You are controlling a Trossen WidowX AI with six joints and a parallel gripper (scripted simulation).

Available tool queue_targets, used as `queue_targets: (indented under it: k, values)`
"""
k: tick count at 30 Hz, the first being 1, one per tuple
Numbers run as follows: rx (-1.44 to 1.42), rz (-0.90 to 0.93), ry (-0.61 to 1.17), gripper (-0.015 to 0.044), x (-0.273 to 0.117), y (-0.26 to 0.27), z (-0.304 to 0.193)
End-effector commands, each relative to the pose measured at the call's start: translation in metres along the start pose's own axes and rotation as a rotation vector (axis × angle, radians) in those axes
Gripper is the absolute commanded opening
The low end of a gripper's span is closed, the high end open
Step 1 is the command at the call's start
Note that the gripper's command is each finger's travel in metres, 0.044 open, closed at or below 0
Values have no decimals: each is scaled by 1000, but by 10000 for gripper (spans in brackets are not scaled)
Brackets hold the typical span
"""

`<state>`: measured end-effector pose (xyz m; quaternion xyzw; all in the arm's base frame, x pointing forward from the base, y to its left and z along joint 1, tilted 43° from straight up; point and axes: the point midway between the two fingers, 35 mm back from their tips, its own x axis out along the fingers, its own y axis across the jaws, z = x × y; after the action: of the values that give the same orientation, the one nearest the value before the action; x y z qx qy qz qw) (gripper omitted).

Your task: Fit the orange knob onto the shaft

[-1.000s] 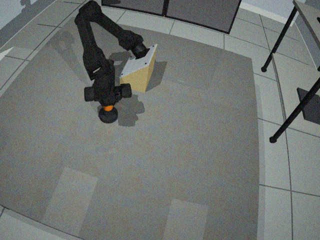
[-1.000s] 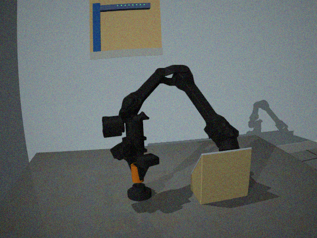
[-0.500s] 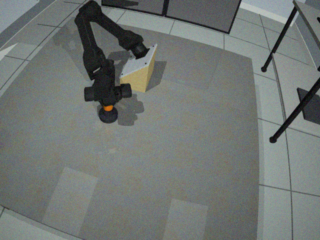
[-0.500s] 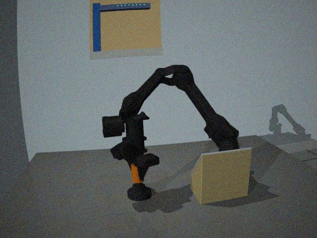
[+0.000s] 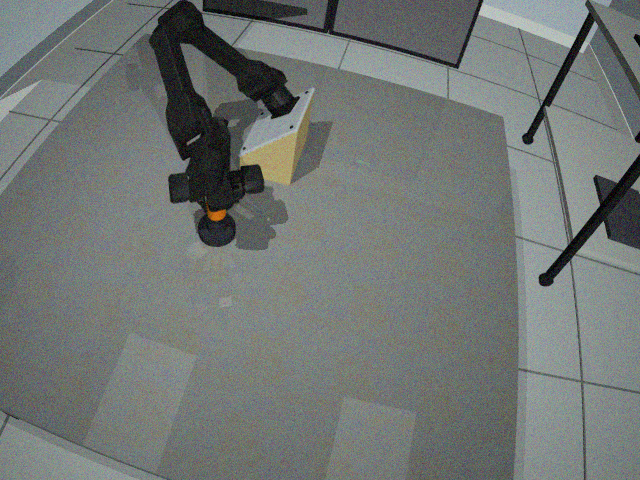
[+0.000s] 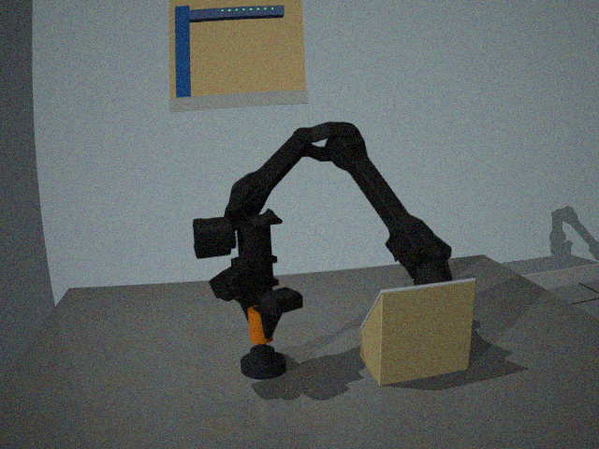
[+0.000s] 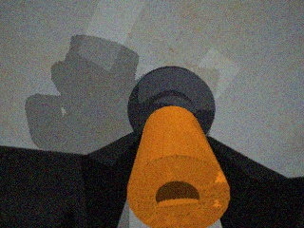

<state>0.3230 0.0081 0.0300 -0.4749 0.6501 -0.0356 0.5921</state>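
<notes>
The orange knob (image 5: pixel 217 213) (image 6: pixel 257 327) (image 7: pixel 173 138) is held upright, leaning slightly in the exterior view. My gripper (image 5: pixel 216 208) (image 6: pixel 259 333) (image 7: pixel 172 139) is shut on it, with dark fingers on both sides. The dark round pedestal (image 5: pixel 216 235) (image 6: pixel 263 366) (image 7: pixel 159 82) is right below, with a narrower raised step on top. The knob's lower end is at or just above that step; whether they touch is unclear. The knob's near end shows a D-shaped hole, flat side toward the bottom of the wrist view. The shaft is hidden behind or inside the knob.
A yellow wedge-shaped block (image 5: pixel 271 157) (image 6: pixel 425 333) with a pale sloped top stands beside the pedestal, by the arm's base. The arm arches above it. The arm's shadow falls beside the pedestal. A dark-legged table (image 5: pixel 573 248) stands off the mat at the right in the top view.
</notes>
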Motion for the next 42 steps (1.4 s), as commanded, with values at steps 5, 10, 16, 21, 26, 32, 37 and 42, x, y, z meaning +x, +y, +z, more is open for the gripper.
queue_targets:
  k: [5, 10, 16, 21, 26, 32, 37, 42]
  values:
    - [-20, 1, -6, 0, 1, -1, 3]
    - [-20, 1, -6, 0, 2, -2, 2]
    - [-20, 1, -6, 0, 4, -1, 2]
    - [-20, 1, -6, 0, 3, 0, 0]
    - [-20, 1, -6, 0, 3, 2, -1]
    - [-20, 1, -6, 0, 2, 2, -1]
    - [-20, 1, -6, 0, -3, 1, 0]
    - [-73, 1, -6, 0, -3, 1, 0]
